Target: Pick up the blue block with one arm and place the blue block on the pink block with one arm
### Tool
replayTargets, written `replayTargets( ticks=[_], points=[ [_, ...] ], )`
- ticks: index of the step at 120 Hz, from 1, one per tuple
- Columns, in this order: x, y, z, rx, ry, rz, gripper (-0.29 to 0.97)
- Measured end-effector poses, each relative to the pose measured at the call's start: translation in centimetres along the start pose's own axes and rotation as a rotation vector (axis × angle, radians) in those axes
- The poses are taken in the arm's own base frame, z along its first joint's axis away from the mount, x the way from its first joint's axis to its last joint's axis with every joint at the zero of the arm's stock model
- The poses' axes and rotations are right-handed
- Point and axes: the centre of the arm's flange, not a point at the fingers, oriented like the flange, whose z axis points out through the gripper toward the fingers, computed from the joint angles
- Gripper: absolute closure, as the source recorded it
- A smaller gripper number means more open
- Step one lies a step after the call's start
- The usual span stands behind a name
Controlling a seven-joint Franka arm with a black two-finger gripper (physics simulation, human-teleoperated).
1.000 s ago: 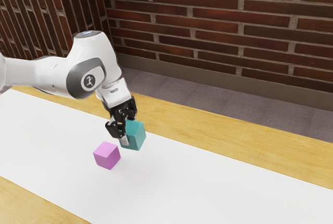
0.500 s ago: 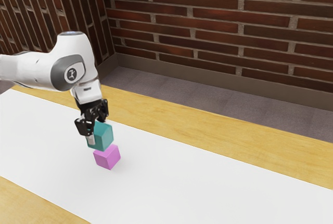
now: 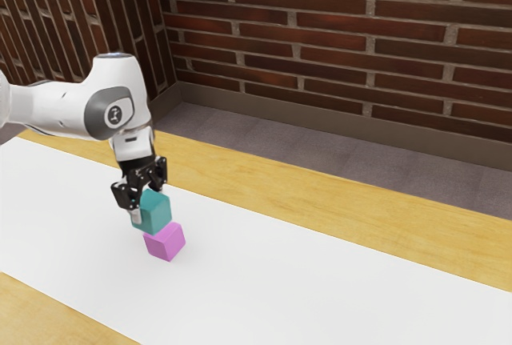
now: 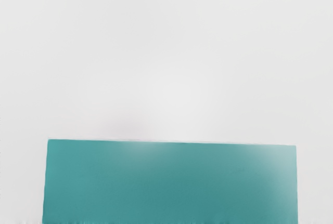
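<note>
Plain setup here: a brick wall (image 3: pixel 336 33) at the back, and a wooden table (image 3: pixel 384 217) covered by a white sheet (image 3: pixel 320 281). The blue block (image 3: pixel 157 212) (more teal, honestly) is held right over the pink block (image 3: pixel 165 241), shifted a touch toward 11 o'clock from it. Whether the two faces are actually touching can't be told. The blue block is pinched from two opposite sides by the gripper (image 3: pixel 146 205), with the arm (image 3: pixel 72 109) reaching in from about 10 o'clock. In the wrist view the blue block (image 4: pixel 171 182) is seen close under the gripper, against the white sheet.

The block is judged to be light, rigid and smooth-sided, so it's best gripped squarely across two flat parallel faces, around mid-height. A corner grip would probably get twisted loose. With that offset, tipping off on release can't be ruled out.
</note>
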Motion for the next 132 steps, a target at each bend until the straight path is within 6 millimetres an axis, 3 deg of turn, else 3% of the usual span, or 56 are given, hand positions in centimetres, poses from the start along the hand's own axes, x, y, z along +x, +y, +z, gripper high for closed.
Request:
replayTargets(
  ticks=[19, 47, 102, 132],
  points=[
    [-2.0, -1.4, 0.1, 0.004, 0.009, 0.003, 0.31],
    [-1.4, -2.5, 0.9, -0.008, 0.011, 0.061, 0.31],
    [-1.2, -2.7, 1.7, -0.015, 0.048, 0.099, 0.31],
    [-1.1, -2.5, 2.0, -0.026, 0.054, 0.112, 0.12]
  ],
)
